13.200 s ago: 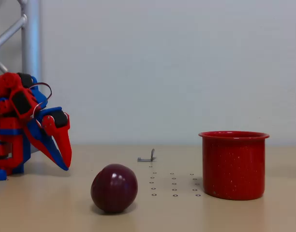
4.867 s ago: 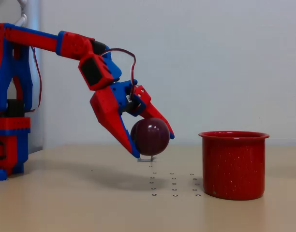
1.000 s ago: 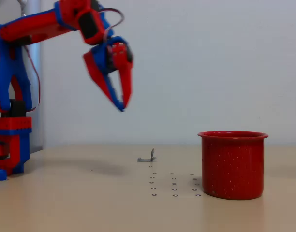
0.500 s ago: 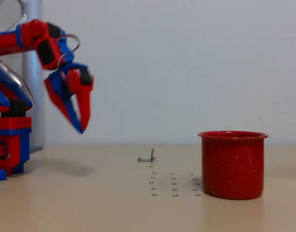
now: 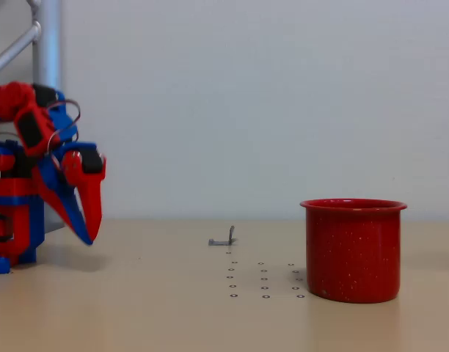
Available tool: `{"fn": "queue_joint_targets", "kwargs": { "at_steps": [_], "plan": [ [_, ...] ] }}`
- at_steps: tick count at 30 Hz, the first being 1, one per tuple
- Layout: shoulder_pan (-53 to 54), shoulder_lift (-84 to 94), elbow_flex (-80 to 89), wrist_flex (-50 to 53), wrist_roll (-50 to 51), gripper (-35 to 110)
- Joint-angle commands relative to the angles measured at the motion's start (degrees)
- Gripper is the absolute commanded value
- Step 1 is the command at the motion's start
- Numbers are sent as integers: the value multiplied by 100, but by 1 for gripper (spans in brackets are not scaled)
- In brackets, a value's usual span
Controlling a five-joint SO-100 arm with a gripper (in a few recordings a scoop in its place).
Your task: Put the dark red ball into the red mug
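**Arm folded at the left, mug alone on the table**

Plain white wall fills the back of the fixed view, and a smooth tan table [image 5: 151,308] runs across the bottom. A shiny metal pole [image 5: 47,44] stands up in the top left corner, with a thinner bar slanting off it.

At the left edge sits the red and blue robot arm [image 5: 19,183]. It is folded up close to its own base. Its gripper [image 5: 88,235] points down and a little to the right, and the tips hang just above the table, not touching it. The two fingers, one red [image 5: 92,202] and one blue, lie close together, with hardly any gap at the tips. Nothing is between them. The gripper is empty.

The red mug [image 5: 353,251] stands upright on the table at the right side, well apart from the arm. It is bright red with tiny white dots, and its rim curls outward. The camera looks at it from the side, so the inside of the mug is hidden.

The dark red ball cannot be seen on the table or in the gripper. Whether it is inside the mug cannot be told from this side.

Between the arm and the mug, farther back, lies a small gray metal piece [image 5: 223,238]. Just left of the mug, rows of little round marks [image 5: 263,280] dot the table.
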State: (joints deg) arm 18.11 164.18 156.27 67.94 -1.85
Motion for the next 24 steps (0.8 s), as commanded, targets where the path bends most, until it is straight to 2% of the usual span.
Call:
{"fn": "queue_joint_targets", "kwargs": {
  "at_steps": [1,9,24],
  "plan": [
    [79,606,255,-53,44,-2],
    [-132,2021,1371,185,132,-2],
    [-2153,2461,1485,431,571,-2]
  ]
}}
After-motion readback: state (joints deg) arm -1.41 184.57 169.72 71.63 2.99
